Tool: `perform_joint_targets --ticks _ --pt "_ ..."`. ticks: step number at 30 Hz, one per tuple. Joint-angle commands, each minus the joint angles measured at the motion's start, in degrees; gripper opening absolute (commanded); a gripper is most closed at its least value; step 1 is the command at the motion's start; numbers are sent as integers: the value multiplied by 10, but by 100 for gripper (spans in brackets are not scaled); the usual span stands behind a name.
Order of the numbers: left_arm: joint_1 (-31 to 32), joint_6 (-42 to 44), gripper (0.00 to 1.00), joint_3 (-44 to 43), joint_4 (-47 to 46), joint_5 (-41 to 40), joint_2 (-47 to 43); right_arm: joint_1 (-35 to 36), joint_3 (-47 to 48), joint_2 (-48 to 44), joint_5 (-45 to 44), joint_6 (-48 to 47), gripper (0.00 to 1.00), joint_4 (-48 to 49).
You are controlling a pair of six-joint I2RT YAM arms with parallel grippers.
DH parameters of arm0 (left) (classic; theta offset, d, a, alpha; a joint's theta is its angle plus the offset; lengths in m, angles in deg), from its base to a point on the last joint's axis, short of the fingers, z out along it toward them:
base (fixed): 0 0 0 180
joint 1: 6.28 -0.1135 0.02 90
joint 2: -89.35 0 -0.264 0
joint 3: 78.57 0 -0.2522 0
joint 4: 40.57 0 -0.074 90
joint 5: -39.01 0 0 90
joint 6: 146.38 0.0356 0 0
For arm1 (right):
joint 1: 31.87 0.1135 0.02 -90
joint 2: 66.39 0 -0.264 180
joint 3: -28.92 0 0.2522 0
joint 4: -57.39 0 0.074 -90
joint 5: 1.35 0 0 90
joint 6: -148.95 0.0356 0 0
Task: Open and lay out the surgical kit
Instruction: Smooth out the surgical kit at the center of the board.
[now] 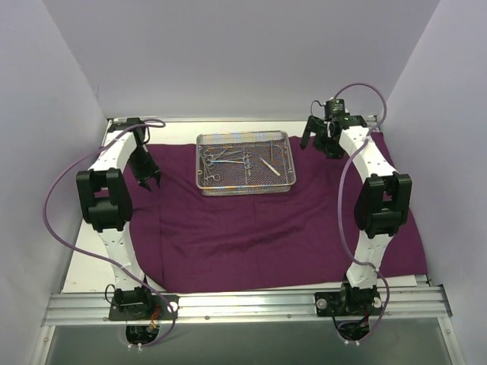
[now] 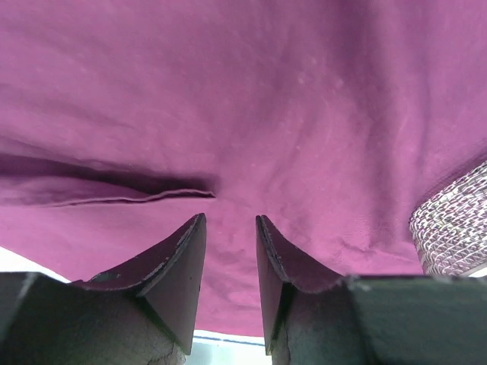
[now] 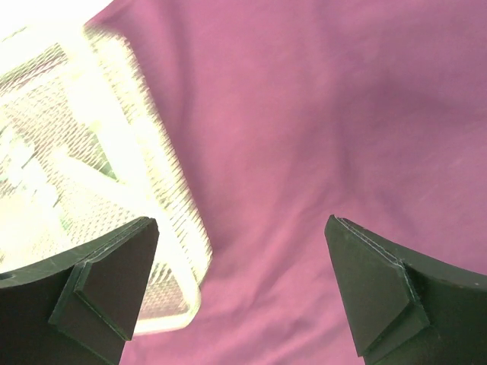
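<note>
- Top external: find wire-mesh tray (image 1: 245, 192) resting on spread purple cloth (image 1: 266, 236), forceps (image 1: 221, 158) and tweezers (image 1: 269, 166) lying inside.
- Left of tray: left gripper (image 1: 149, 181) low over cloth, narrowly parted, empty.
- Right of tray: right gripper (image 1: 321, 141) spread wide, empty.
- Expect light, stiff, slippery steel instruments; pinch across the shanks, likely tricky against the mesh.

purple cloth (image 1: 259, 236): spread flat | mesh tray (image 1: 247, 189): on cloth | instruments (image 1: 227, 160): inside tray
</note>
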Motion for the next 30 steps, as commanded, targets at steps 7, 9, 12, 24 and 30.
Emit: perform_joint_targets --ticks 7,9,12,24,30 --pt "17 -33 41 9 -29 -53 4 22 -96 -95 32 -4 100 5" --pt "17 -37 41 8 -24 -52 15 22 -114 -100 33 -7 100 8" --pt "20 -46 41 9 -13 -58 25 22 -124 -104 36 -9 100 11" --pt "48 -64 42 38 4 -89 15 22 -128 -91 47 -11 100 20" --pt "50 -70 43 52 5 -102 15 22 -132 -88 51 -11 100 23"
